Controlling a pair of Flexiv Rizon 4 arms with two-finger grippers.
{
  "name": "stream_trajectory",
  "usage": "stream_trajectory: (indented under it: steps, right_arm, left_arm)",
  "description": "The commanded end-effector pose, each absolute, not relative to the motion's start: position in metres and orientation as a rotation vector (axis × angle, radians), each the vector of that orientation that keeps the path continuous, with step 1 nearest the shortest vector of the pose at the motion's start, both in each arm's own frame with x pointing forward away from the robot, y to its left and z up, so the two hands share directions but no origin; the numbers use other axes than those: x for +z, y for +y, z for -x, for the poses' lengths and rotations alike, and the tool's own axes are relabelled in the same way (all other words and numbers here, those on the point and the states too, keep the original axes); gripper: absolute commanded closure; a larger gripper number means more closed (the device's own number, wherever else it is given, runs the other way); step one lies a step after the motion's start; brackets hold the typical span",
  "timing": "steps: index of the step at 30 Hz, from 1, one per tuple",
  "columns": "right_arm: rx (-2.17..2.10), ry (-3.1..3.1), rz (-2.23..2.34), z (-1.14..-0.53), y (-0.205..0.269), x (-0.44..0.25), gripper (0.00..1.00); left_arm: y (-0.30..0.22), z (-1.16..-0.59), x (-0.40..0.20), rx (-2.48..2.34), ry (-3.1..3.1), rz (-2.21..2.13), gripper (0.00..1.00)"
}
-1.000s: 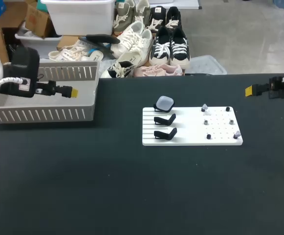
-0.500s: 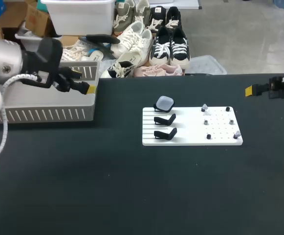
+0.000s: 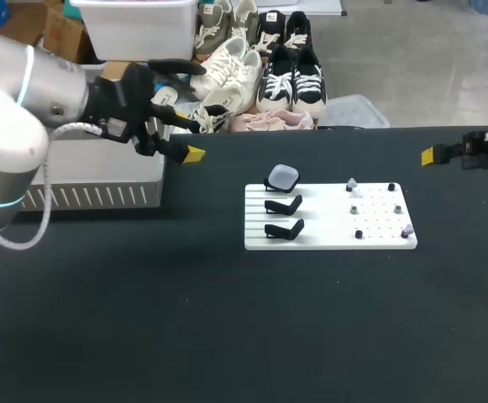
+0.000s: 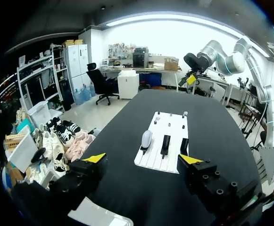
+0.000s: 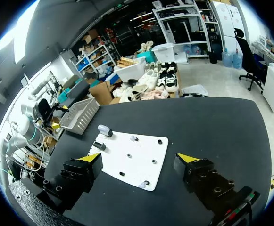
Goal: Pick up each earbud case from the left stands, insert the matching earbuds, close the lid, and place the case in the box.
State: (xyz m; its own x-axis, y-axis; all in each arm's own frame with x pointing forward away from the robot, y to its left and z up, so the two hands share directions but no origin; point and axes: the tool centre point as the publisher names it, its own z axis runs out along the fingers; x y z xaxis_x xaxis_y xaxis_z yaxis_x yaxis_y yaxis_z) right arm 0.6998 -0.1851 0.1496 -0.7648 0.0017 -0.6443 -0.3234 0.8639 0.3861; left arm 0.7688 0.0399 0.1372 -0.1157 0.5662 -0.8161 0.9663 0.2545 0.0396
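A white board (image 3: 321, 203) lies at the table's middle. Of the three black stands at its left end, the far one carries a pale earbud case (image 3: 281, 177); the two nearer stands (image 3: 284, 217) are bare. Small earbuds (image 3: 351, 184) sit on pegs at the board's right part. My left gripper (image 3: 191, 141) hangs open and empty, left of the board and beside the grey box (image 3: 92, 195). In the left wrist view the left gripper (image 4: 142, 159) faces the case (image 4: 146, 139) on the board (image 4: 172, 134). My right gripper (image 3: 430, 155) is open and empty at the far right; the right gripper (image 5: 139, 157) looks over the board (image 5: 141, 148).
The grey slatted box (image 5: 80, 115) stands at the table's back left, partly hidden by my left arm (image 3: 25, 126). Dark table surface stretches in front of the board and to its right. The far table edge runs just behind the board.
My left arm has swung right, from over the grey box toward the board, its gripper still open. The right arm has not moved.
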Motion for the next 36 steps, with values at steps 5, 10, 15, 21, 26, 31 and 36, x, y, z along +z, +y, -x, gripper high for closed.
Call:
stream_trajectory:
  steps: [5, 10, 15, 21, 26, 31, 36]
  right_arm:
    - [0.645, 2.37, 0.235, -0.7, -0.186, 0.149, 0.0]
    - [0.645, 2.37, 0.235, -0.7, -0.186, 0.149, 0.0]
    - [0.645, 2.37, 0.235, -0.7, -0.186, 0.149, 0.0]
    - [0.645, 2.37, 0.235, -0.7, -0.186, 0.149, 0.0]
    - [0.645, 2.37, 0.235, -0.7, -0.186, 0.149, 0.0]
    - [0.645, 2.37, 0.235, -0.7, -0.186, 0.149, 0.0]
    - [0.645, 2.37, 0.235, -0.7, -0.186, 0.149, 0.0]
  left_arm:
    - [-0.006, -0.783, 0.107, -0.829, 1.709, -1.567, 0.0]
    - [-0.019, -0.786, 0.093, -0.842, 1.696, -1.604, 0.0]
    - [-0.031, -0.792, 0.085, -0.863, 1.69, -1.606, 0.0]
    - [-0.043, -0.795, 0.071, -0.896, 1.711, -1.58, 0.0]
    - [-0.046, -0.788, 0.059, -0.933, 1.732, -1.576, 0.0]
    - [-0.052, -0.787, 0.048, -0.956, 1.735, -1.565, 0.0]
    - [-0.058, -0.793, 0.043, -0.942, 1.715, -1.548, 0.16]
